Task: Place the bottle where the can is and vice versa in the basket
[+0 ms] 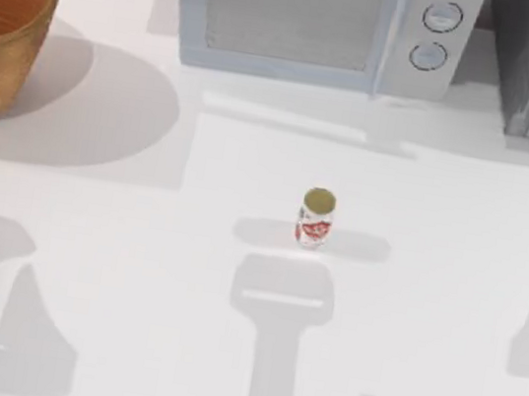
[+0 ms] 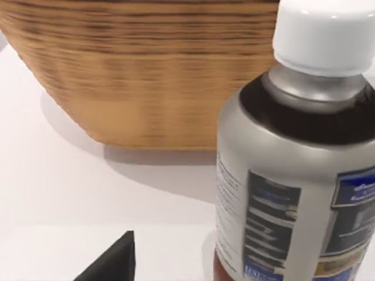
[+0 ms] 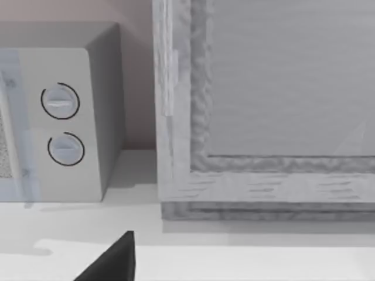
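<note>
- The can (image 1: 315,218) stands upright near the middle of the table (image 1: 134,268), well apart from everything else. It has free surface on all sides, so I judge that a gripper could come at it from either side without pushing another thing.
- The basket (image 1: 1,29) sits at the far left corner of the table, partly cut by the left edge of the top view. It is far from the can, which is not inside it.
- The bottle (image 2: 293,175) shows in the left wrist view: it has a silver body, a white cap and a dark label. It stands upright on the table, just beside the basket (image 2: 146,76) wall, apparently not touching it, and not inside.
- The left gripper's camera looks at the bottle from very near, and one dark fingertip (image 2: 114,263) shows low in that view. I judge that the left arm is lined up for the bottle because it is the arm nearest to it. Whether its fingers are apart or together, I cannot tell.
- The right wrist view looks at the microwave (image 3: 58,117) with its two round knobs and at a grey cabinet (image 3: 263,105) along the far edge of the table. One dark fingertip (image 3: 114,263) shows there too. This arm seems parked, away from the can; the state of its fingers I cannot tell.
- Neither object is held at this moment, so the swap appears not yet started.
</note>
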You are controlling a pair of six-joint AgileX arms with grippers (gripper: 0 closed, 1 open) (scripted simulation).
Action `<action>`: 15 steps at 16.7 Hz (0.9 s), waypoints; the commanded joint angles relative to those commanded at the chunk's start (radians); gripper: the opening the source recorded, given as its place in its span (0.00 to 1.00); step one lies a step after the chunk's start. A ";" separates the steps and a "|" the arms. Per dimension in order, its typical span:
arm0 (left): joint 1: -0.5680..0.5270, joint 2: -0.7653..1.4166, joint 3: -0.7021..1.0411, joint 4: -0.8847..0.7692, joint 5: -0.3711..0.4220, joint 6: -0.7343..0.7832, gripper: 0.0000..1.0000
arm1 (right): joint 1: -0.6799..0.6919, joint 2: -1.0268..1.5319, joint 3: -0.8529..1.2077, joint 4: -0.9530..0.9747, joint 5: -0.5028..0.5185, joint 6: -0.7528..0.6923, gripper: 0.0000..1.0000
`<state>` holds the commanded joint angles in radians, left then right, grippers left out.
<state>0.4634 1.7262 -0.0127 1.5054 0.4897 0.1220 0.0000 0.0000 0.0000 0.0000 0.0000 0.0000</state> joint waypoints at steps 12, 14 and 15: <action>-0.134 0.199 0.204 0.008 -0.129 -0.033 1.00 | 0.000 0.000 0.000 0.000 0.000 0.000 1.00; -0.134 0.199 0.204 0.008 -0.129 -0.033 0.85 | 0.000 0.000 0.000 0.000 0.000 0.000 1.00; -0.134 0.199 0.204 0.008 -0.129 -0.033 0.77 | 0.000 0.000 0.000 0.000 0.000 0.000 1.00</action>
<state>0.3297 1.9253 0.1913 1.5136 0.3606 0.0885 0.0000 0.0000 0.0000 0.0000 0.0000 0.0000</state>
